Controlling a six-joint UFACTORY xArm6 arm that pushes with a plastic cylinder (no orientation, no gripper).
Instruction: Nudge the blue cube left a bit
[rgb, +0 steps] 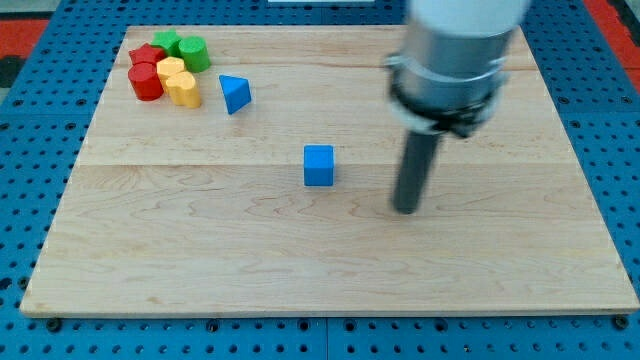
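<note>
A blue cube (319, 166) sits near the middle of the wooden board (200, 250). My tip (405, 209) rests on the board to the view's right of the cube and slightly lower, with a clear gap between them. The dark rod hangs from the grey arm body (455, 55) at the view's top right. Nothing touches the cube.
A blue triangular block (235, 94) lies up and left of the cube. At the view's top left is a cluster: a red star (147, 55), a red cylinder (145, 81), two yellow blocks (180, 84), a green star (166, 41) and a green cylinder (194, 53).
</note>
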